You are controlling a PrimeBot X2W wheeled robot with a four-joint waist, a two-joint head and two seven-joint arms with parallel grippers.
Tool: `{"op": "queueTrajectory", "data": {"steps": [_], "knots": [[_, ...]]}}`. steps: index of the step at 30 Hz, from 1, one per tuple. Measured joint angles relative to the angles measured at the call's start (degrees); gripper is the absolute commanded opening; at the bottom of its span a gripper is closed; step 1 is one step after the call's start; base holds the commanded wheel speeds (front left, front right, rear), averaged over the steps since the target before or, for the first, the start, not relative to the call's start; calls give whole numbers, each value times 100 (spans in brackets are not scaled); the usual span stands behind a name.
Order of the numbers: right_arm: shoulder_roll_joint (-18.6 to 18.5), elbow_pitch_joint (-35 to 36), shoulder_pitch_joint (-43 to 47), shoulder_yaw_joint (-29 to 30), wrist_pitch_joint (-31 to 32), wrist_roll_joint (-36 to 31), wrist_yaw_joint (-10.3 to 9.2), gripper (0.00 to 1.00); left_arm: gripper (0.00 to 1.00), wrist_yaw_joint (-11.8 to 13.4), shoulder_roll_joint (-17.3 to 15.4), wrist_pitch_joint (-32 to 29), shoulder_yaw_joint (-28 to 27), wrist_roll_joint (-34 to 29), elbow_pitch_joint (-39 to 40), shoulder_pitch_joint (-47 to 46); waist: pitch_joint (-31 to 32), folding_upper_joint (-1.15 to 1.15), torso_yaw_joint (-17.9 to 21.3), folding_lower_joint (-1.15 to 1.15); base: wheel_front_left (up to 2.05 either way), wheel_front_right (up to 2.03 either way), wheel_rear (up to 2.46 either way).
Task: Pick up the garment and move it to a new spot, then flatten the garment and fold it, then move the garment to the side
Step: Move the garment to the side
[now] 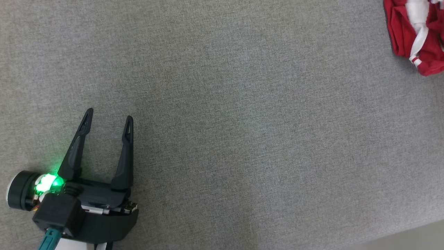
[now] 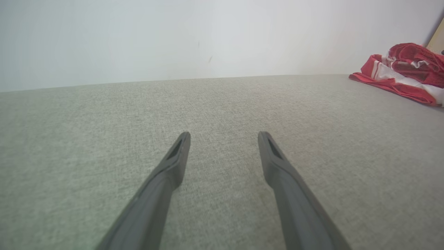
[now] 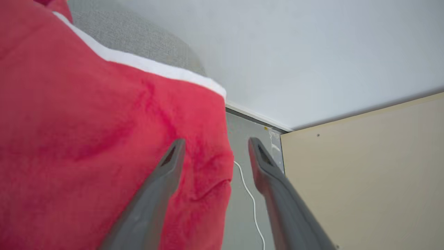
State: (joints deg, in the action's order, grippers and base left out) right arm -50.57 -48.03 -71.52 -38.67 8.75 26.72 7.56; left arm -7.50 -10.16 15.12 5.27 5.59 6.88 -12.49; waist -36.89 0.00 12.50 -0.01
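Note:
The garment (image 1: 414,33) is red with white stripes, crumpled at the far right top corner of the grey cloth surface (image 1: 222,104). From the left wrist it appears as a heap at the far right (image 2: 406,71). My left gripper (image 1: 108,116) rests at the lower left, open, fingers apart over bare cloth (image 2: 223,135), far from the garment. In the right wrist view my right gripper (image 3: 215,140) is open close above the garment (image 3: 86,139); its edge lies between the two fingers, and the jaws stand apart without closing on it.
A pale wall (image 2: 173,34) rises behind the surface. Beyond the surface's right edge lie a grey floor (image 3: 242,222) with a thin white cable (image 3: 251,201) and a beige panel (image 3: 364,180). The surface's near edge shows at the lower right (image 1: 409,236).

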Motion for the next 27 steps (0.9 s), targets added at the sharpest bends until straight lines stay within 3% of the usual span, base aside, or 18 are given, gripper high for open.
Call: {"op": "queueTrajectory", "data": {"steps": [13, 20, 27], "knots": [[732, -232, -203, 344, -1217, -393, 0, 100, 100, -2, 234, -8, -174, 13, -310, 142, 577, 0, -106, 1, 0, 0, 0], [1216, -110, 291, 497, -1940, -291, 0, 100, 100, 2, 385, -8, -355, 48, -459, 515, 1177, 0, -243, 0, 0, 0, 0], [1740, 256, 1115, 791, -2280, -242, 0, 100, 100, 20, 470, -8, -600, 57, -568, 945, 1861, 0, -399, 0, 0, 0, 0]]}}
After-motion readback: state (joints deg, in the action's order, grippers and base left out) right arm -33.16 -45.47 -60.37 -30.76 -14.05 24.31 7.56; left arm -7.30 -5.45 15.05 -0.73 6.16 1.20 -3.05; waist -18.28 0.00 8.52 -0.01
